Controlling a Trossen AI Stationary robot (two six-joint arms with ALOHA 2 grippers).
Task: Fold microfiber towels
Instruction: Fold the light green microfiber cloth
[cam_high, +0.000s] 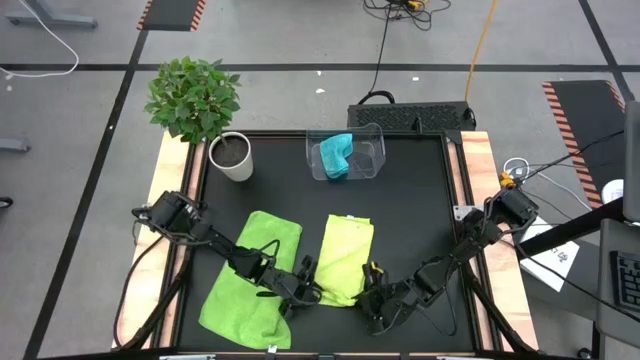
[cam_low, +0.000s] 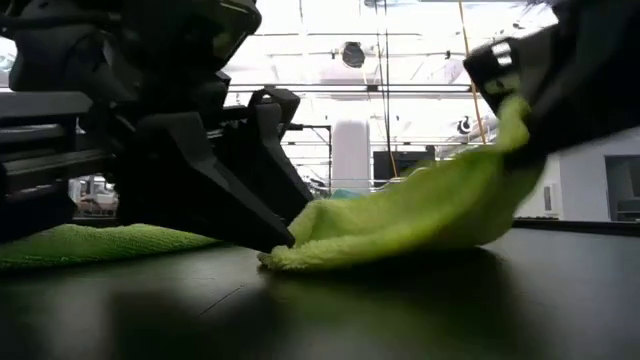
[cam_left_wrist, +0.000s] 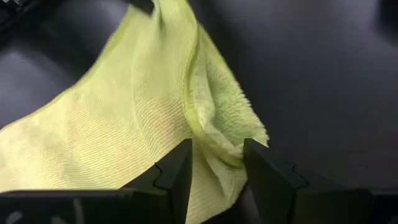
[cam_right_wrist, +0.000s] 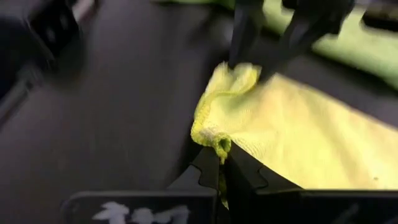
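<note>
A lime-green microfiber towel (cam_high: 345, 255) lies near the table's front middle. My right gripper (cam_right_wrist: 221, 168) is shut on its near right corner. My left gripper (cam_left_wrist: 214, 180) is open, low at the towel's near left corner (cam_left_wrist: 217, 140), one finger on each side of the bunched cloth. A second lime-green towel (cam_high: 250, 280) lies flat at the front left, partly under my left arm. A turquoise towel (cam_high: 337, 155) sits crumpled in the clear bin (cam_high: 372, 150) at the far middle. My right gripper pinches the towel's near right corner (cam_right_wrist: 217, 144) between its two fingers, at a rolled hem edge. It comes slanting down from the table's near right. That corner (cam_low: 505, 120) is raised off the table, and the cloth slopes down to where it lies. My left gripper stands astride the near left corner; whether its fingers touch the cloth I cannot tell.
A potted plant in a white pot (cam_high: 232, 157) stands at the far left. The clear bin stands at the far middle. Bare black tabletop (cam_high: 420, 220) lies between the bin and the towels and to the right.
</note>
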